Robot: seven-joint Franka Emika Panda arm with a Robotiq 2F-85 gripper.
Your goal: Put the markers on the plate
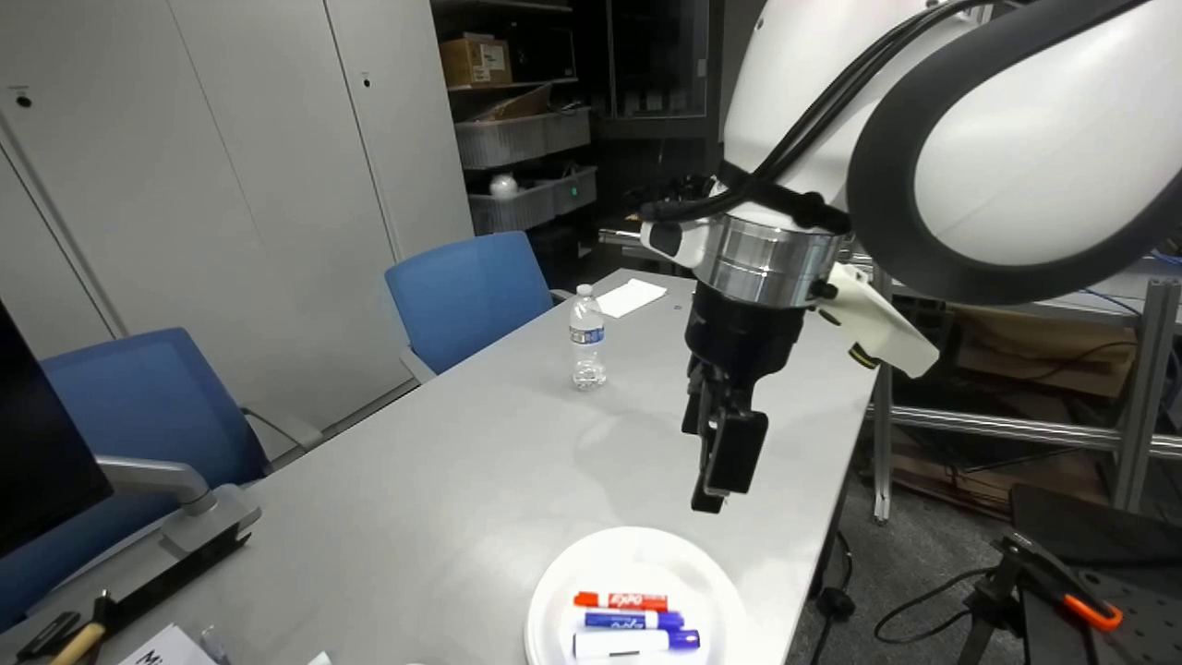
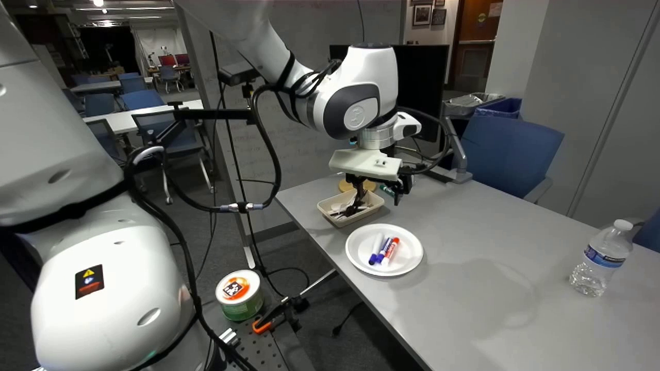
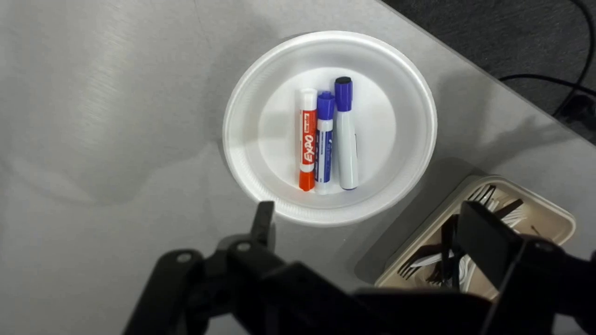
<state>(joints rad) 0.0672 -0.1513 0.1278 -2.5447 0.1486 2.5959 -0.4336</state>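
Observation:
Three markers lie side by side on the round white plate (image 3: 236, 130). They are a red-labelled marker (image 3: 308, 139), a blue-labelled marker (image 3: 324, 149) and a plain white marker with a blue-purple cap (image 3: 347, 144). The plate also shows in both exterior views (image 1: 545, 600) (image 2: 414, 257), with the markers inside its rim. My gripper (image 3: 372, 228) is open, with nothing between its fingers. It is above the table beside the plate, on the side of the cutlery tray. It also shows in both exterior views (image 1: 720, 489) (image 2: 374, 203).
A beige tray (image 3: 561, 218) of plastic cutlery stands beside the plate, under one finger in the wrist view. A clear water bottle (image 1: 587, 342) stands farther along the table. A small green item (image 2: 386, 190) lies behind the gripper. The table edge runs close to the plate.

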